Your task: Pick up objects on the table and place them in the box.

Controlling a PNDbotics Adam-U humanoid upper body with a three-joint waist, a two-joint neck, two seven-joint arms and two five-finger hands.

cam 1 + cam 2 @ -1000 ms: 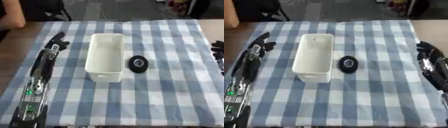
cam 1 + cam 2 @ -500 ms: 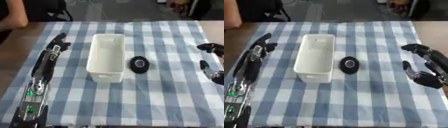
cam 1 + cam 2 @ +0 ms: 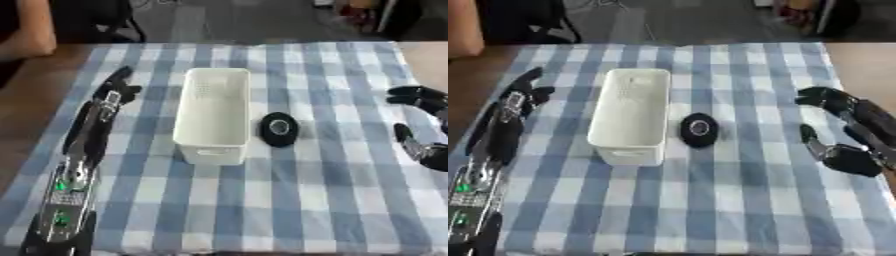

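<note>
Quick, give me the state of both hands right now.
Left hand: open, fingers straight, held above the blue checked cloth, holding nothing.
Right hand: open, fingers and thumb spread, holding nothing.

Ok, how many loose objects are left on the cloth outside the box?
1: a black round object lies on the checked cloth just right of the white box, between it and the right hand. The box looks empty, though its near wall hides part of the floor.
</note>
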